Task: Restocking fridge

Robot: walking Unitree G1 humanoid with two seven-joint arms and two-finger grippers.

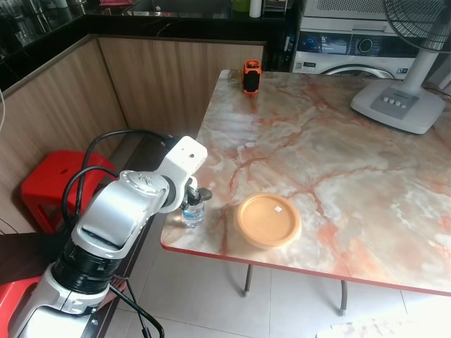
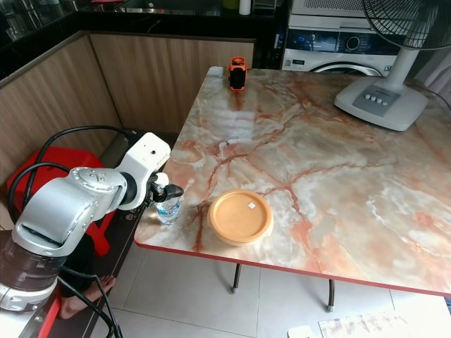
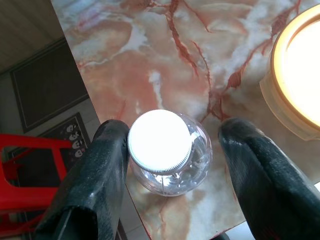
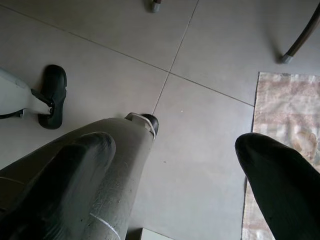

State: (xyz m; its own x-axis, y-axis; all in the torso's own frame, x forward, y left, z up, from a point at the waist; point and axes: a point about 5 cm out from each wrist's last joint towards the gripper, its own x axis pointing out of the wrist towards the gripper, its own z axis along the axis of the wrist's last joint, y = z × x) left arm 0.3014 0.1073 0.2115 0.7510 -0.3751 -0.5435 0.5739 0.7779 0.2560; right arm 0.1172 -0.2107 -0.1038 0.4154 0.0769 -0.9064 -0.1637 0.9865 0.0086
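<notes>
A small clear water bottle (image 1: 192, 211) with a white cap (image 3: 160, 141) stands upright at the near left corner of the marble table (image 1: 338, 141). My left gripper (image 1: 197, 196) reaches in from the left at cap height, and its two black fingers straddle the bottle. In the left wrist view the left gripper (image 3: 175, 132) is open: one finger (image 3: 107, 160) touches the cap and the other finger (image 3: 255, 165) stands apart from the bottle. My right gripper (image 4: 175, 145) hangs open over the tiled floor, holding nothing.
A round container with an orange lid (image 1: 268, 220) sits just right of the bottle near the table's front edge. A white fan base (image 1: 398, 105) stands at the far right and a small orange-black object (image 1: 251, 76) at the far left corner. A red stool (image 1: 56, 183) stands by the wooden cabinets.
</notes>
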